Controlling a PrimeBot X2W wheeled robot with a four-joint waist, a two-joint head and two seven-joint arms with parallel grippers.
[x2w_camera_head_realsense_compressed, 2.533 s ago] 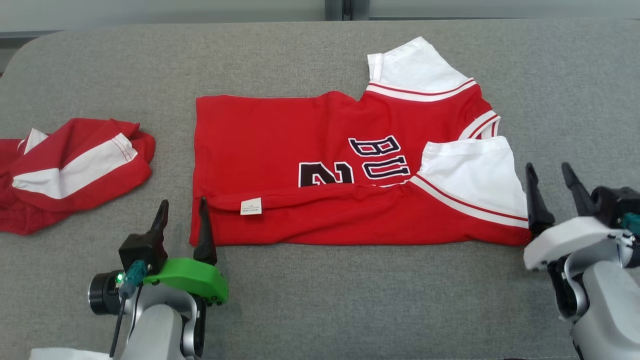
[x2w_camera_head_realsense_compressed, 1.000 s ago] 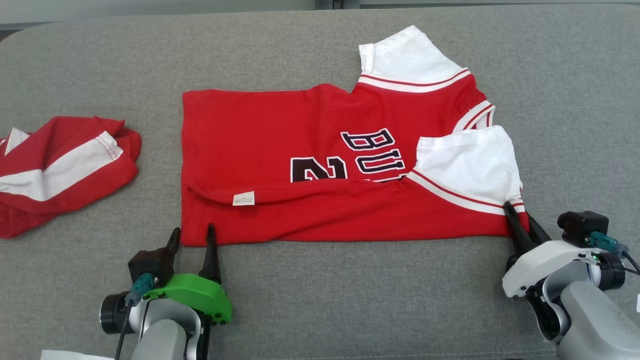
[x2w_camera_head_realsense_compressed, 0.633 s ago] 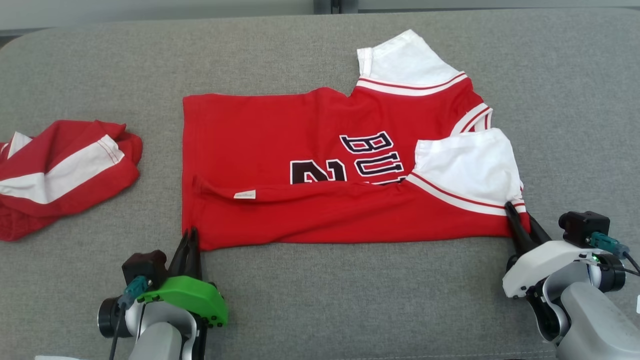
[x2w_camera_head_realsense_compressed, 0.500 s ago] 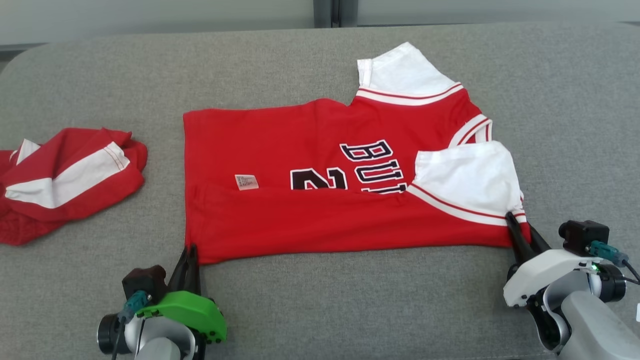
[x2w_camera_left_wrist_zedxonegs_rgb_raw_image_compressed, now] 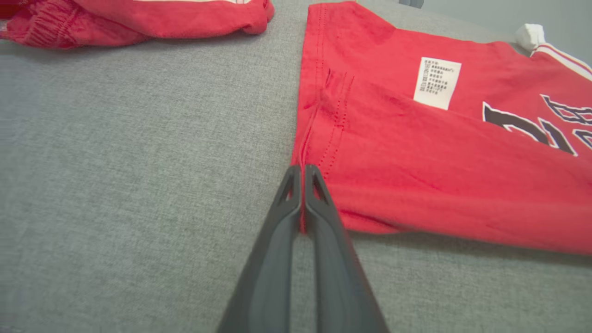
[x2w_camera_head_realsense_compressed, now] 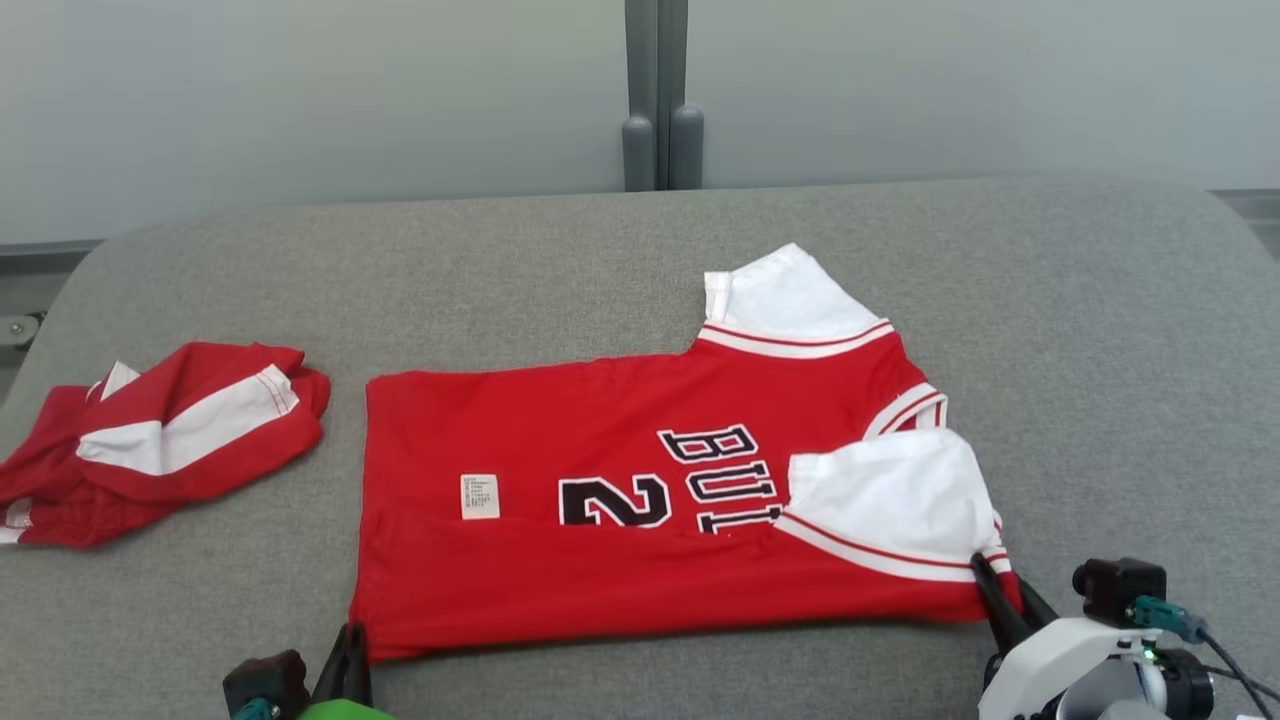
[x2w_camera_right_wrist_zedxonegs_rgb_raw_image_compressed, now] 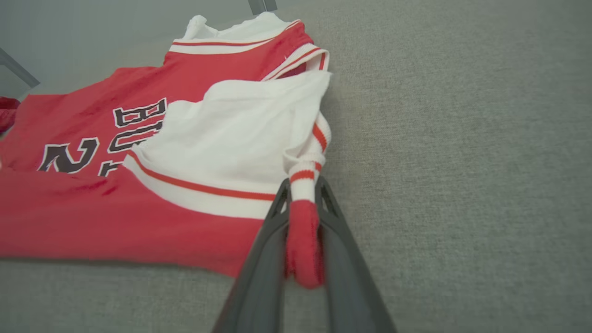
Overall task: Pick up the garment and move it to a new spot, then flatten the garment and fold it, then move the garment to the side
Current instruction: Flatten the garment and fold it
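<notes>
Leftmost we see a crumpled red cloth (x2w_camera_head_realsense_compressed: 170, 440). Our left gripper (x2w_camera_left_wrist_zedxonegs_rgb_raw_image_compressed: 303, 170) pinches the near hem corner of the jersey (x2w_camera_head_realsense_compressed: 520, 420), which lies lengthwise left-right on the cushion (x2w_camera_head_realsense_compressed: 1100, 350), collar rightward. Our right gripper (x2w_camera_right_wrist_zedxonegs_rgb_raw_image_compressed: 304, 183) clamps its shoulder corner; bare cushion beyond.

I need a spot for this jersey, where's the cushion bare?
Widest bare patch: cushion right of the jersey. Also bare behind it. Crowded: the thin gap beside the crumpled garment, and the front edge where the left claw and right claw grip.
</notes>
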